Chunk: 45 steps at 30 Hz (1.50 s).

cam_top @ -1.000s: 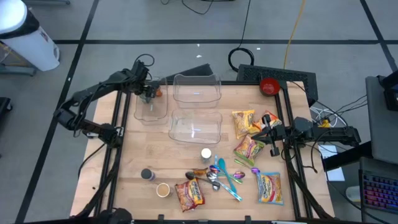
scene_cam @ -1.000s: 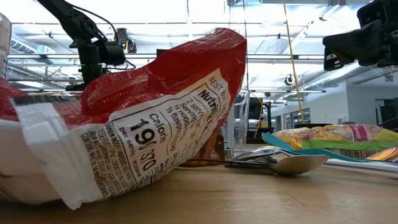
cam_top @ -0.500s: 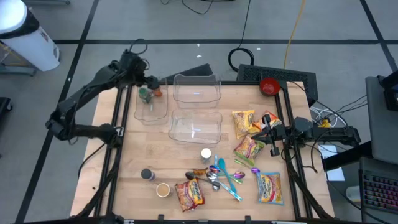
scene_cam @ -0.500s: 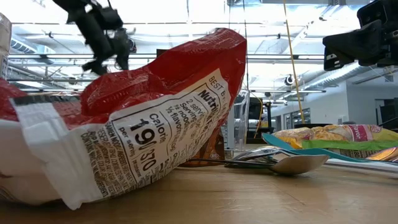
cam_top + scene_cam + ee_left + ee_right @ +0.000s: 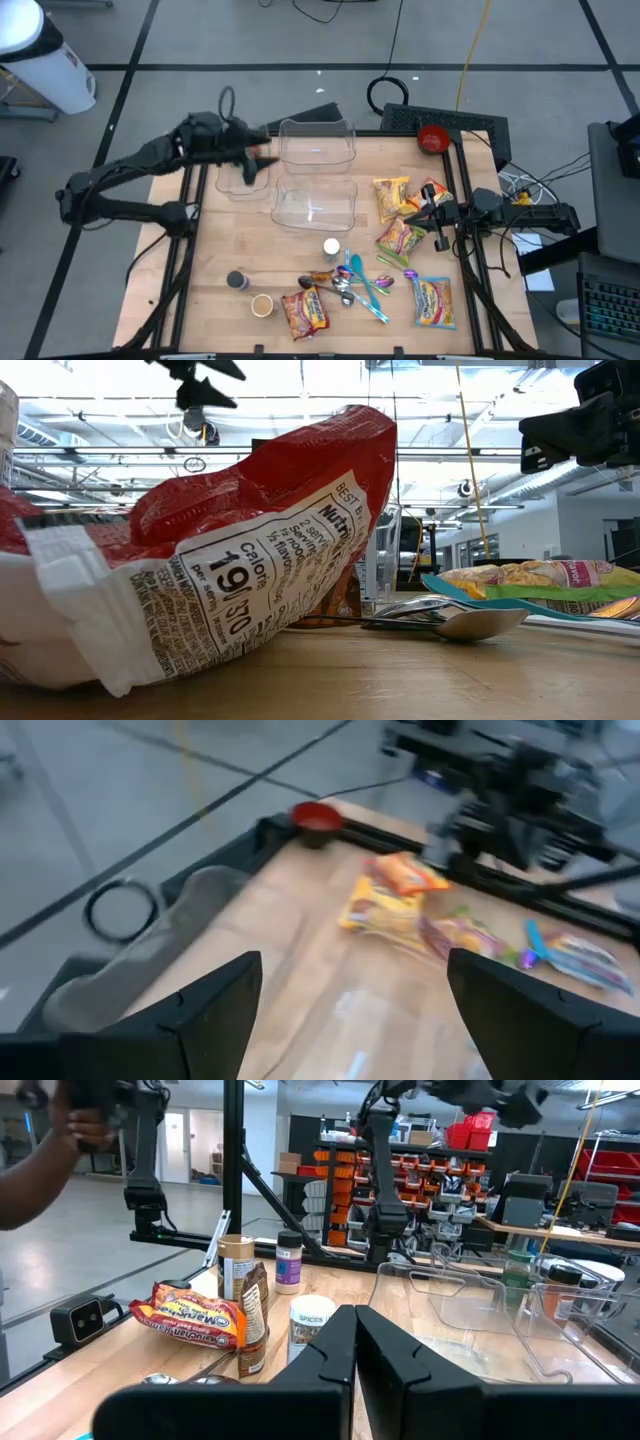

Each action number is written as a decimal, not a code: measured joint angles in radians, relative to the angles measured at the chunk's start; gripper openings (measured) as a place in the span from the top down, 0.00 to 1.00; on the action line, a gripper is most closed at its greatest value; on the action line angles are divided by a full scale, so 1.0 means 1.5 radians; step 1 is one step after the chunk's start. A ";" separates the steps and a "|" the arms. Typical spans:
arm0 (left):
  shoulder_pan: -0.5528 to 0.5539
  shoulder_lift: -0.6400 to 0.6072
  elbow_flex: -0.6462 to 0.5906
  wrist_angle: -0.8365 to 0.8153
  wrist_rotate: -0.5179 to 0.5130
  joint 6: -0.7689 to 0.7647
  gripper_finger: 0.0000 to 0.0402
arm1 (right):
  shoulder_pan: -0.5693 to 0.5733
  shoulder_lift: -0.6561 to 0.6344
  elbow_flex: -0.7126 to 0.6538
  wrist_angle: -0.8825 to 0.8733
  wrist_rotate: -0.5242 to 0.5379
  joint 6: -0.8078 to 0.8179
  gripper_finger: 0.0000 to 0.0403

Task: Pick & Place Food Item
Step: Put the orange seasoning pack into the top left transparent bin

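Presently the left claw [image 5: 252,161] is seen wide and empty above the small bin [image 5: 243,176], near the bench's [image 5: 220,240] far left corner; a food packet [image 5: 391,196] lying well apart should be approached from above; the bin's contents are hidden; the right claw [image 5: 420,214] is shut near the packets.

Green-lidded jar [image 5: 518,1275] upright in clear bin [image 5: 590,1317]

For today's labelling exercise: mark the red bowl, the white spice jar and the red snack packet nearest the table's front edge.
red bowl [image 5: 432,138], high view, its centre.
white spice jar [image 5: 331,247], high view, its lid.
red snack packet [image 5: 305,311], high view, its middle.
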 joint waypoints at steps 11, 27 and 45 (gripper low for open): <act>-0.249 0.049 -0.095 0.192 -0.125 0.084 0.19 | 0.000 0.000 0.000 0.006 0.000 0.000 1.00; -0.262 -0.182 -0.380 0.409 -0.136 0.068 0.20 | 0.000 0.000 0.000 0.039 0.000 0.000 1.00; -0.202 -0.297 -0.381 0.254 -0.166 0.082 0.20 | 0.000 0.000 0.000 0.134 0.000 0.036 1.00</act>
